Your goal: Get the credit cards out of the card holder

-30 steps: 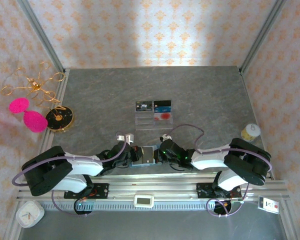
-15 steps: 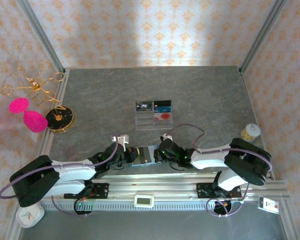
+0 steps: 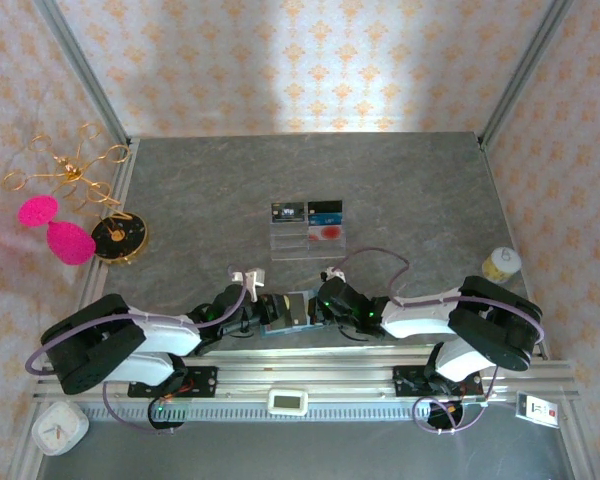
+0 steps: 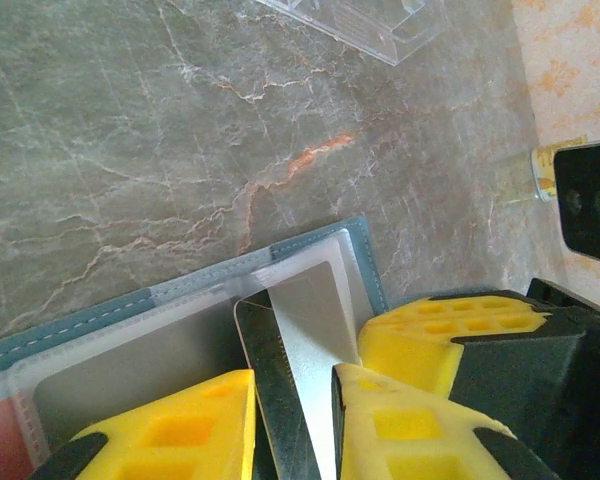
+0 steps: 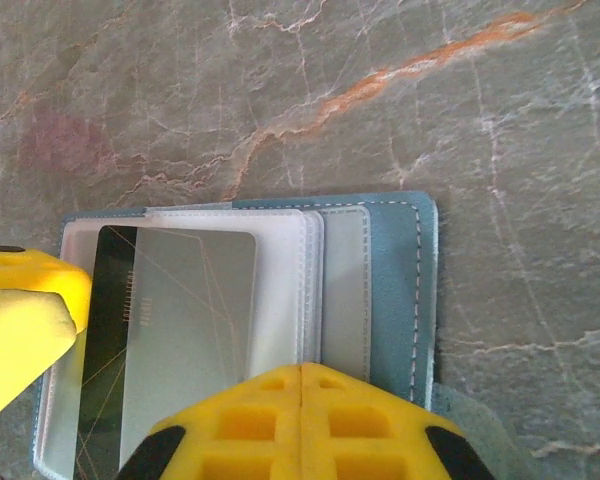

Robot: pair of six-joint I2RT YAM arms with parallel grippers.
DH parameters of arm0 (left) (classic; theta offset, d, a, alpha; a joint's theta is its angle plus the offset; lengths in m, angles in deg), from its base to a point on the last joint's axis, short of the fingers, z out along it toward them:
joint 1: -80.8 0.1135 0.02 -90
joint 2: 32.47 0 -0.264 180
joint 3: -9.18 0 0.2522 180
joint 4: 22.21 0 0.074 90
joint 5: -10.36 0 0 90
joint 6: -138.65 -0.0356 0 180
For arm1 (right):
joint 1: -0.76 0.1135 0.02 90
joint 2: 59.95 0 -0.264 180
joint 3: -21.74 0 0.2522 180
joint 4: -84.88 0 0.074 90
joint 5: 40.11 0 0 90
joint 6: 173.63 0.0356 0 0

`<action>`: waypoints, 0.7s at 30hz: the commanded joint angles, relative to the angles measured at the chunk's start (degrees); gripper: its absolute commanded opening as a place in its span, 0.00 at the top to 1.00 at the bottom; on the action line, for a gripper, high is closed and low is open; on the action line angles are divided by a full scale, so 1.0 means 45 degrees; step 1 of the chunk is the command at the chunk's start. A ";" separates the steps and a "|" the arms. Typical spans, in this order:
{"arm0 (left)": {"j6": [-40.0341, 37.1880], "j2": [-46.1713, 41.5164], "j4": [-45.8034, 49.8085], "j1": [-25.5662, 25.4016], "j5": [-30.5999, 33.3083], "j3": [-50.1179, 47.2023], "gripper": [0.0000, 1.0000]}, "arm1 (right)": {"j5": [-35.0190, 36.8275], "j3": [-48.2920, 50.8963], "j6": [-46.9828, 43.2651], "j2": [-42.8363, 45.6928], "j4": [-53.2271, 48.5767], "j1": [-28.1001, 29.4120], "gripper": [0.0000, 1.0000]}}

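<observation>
Grey marble table [image 3: 400, 190], near edge: the card holder [image 5: 400, 290] lies open between both arms. The left gripper [image 4: 292, 390] straddles a silver-and-black credit card [image 5: 180, 310] lying across the clear pockets. The right gripper [image 5: 300, 385], fingers closed together, presses on the holder's near edge. A clear tray [image 3: 290, 243] stands well behind.

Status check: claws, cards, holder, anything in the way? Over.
Left claw straddling one card, grip unconfirmed. Right claw shut, pinning the open card holder. That card not yet free of the holder. Clear tray farther back, not interfering.

Left gripper [image 3: 266, 308] back toward card holder [image 3: 296, 309] (slightly).
</observation>
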 commanded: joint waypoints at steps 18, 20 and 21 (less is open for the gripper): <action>-0.0147 -0.2287 0.0996 0.0018 0.0182 -0.0919 1.00 | 0.1064 -0.0057 0.0064 0.0770 -0.1350 -0.0045 0.85; -0.0201 -0.2412 0.1129 0.0018 0.0201 -0.0921 1.00 | 0.1292 -0.0039 -0.0152 0.1100 -0.1536 -0.0046 0.79; -0.0200 -0.2414 0.1111 0.0008 0.0197 -0.0920 1.00 | 0.1367 -0.0019 -0.0253 0.1317 -0.1579 -0.0045 0.77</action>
